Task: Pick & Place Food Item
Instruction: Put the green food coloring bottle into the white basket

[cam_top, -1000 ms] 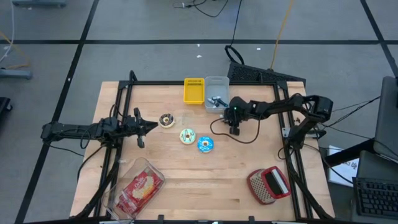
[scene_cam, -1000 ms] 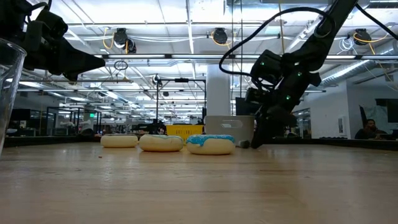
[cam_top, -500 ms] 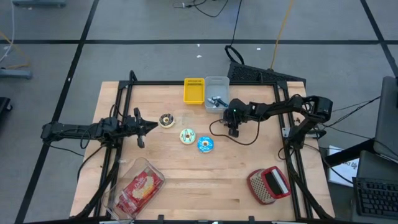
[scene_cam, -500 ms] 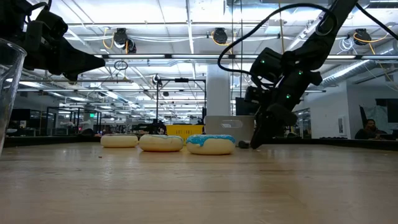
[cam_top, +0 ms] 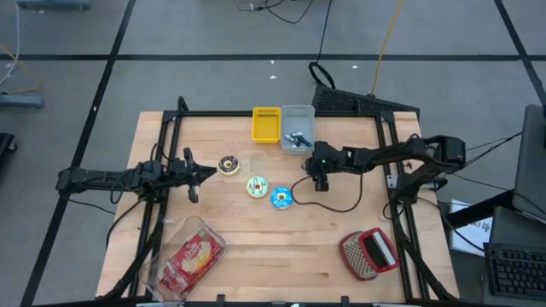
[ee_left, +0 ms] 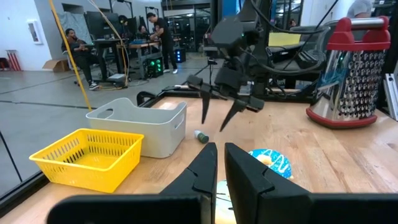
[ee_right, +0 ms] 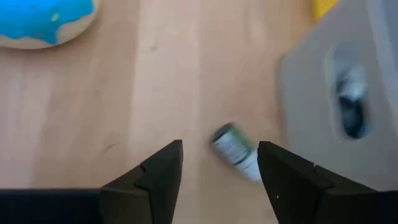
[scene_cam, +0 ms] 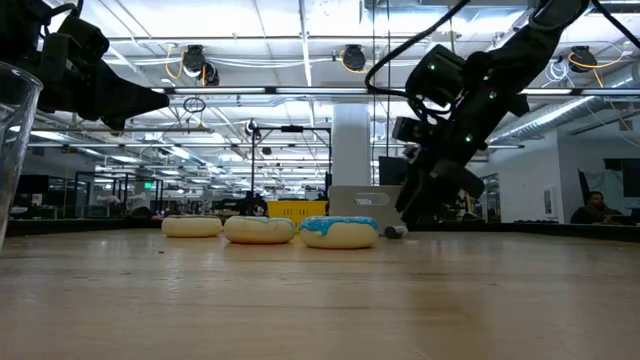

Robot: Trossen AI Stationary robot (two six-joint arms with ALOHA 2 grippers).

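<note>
One small cylinder, lying flat, diagonal.

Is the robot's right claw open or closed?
Open. The right gripper has a clear gap between its fingers, hanging above a small bottle lying on the table.

You're working in a robotics lab: open ceiling ducts and strip lights, people at workstations in the hall, taped grey floor around your wooden worktop.
</note>
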